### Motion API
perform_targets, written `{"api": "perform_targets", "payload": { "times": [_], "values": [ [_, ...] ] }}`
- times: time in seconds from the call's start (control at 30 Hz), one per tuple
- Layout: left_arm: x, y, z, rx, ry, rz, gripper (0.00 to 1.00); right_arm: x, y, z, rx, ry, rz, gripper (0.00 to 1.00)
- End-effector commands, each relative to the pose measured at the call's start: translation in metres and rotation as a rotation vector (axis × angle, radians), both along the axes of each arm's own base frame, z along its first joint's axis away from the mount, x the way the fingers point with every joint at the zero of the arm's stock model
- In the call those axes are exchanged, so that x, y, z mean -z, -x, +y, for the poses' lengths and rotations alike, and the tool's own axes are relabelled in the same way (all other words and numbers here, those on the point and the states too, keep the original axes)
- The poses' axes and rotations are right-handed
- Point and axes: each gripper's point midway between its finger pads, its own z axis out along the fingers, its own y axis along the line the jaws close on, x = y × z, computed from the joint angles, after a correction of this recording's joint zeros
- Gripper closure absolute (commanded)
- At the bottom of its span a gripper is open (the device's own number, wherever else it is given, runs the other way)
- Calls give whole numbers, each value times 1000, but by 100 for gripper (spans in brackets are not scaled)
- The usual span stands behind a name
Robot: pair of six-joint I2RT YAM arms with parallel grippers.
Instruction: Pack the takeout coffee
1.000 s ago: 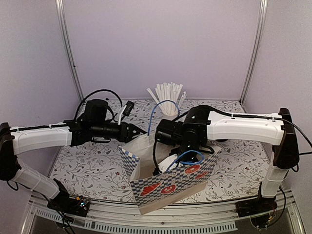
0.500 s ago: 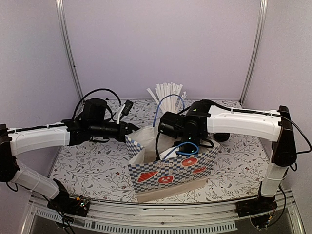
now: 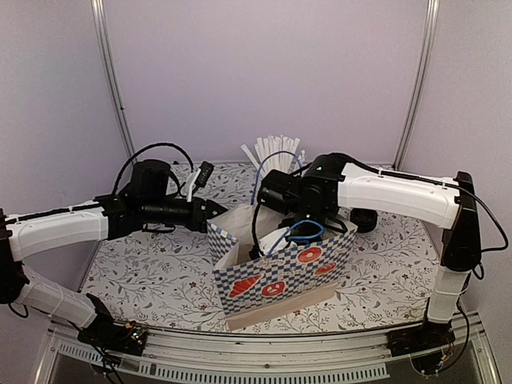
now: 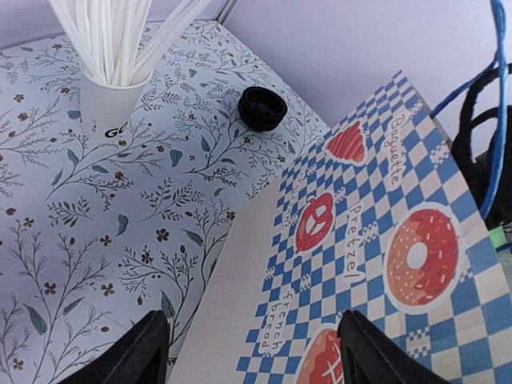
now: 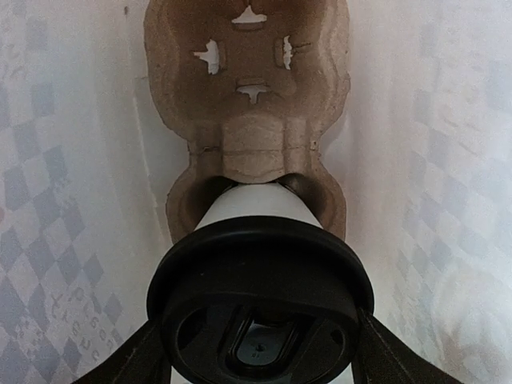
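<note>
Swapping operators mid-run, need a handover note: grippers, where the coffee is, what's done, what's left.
Left gripper: open, at the left end of the checkered paper bag, with nothing between its fingers.
Right gripper: down inside the bag, opening around the takeout coffee at its black lid.
Coffee: upright, base in the near pocket of the pulp cup carrier on the bag's floor; the far pocket is empty.
Done: coffee is in the bag and in the carrier.
Left: check that it is seated (can't tell), finish releasing it, lift the right arm out, then pull the left gripper clear.
</note>
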Motion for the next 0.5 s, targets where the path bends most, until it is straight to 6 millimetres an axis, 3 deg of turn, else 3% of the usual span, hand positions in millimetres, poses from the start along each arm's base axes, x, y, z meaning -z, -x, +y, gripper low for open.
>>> {"api": "perform_targets", "payload": {
  "times": [0.0,0.23,0.37,0.47],
  "values": [
    [-11,-3,7,-15,-12,-25,25,-22,-7,1,-8,-33,-31,17],
    [-28,-4,15,-22,-76,-78,24,-40,2,-2,-13,-68,-11,12],
    [-52,-4,26,-42,-123,-133,23,-63,7,1,-21,-133,-16,11],
    [-82,-1,32,-43,-124,-177,23,-78,7,-1,-26,-167,-39,10]
  ]
}}
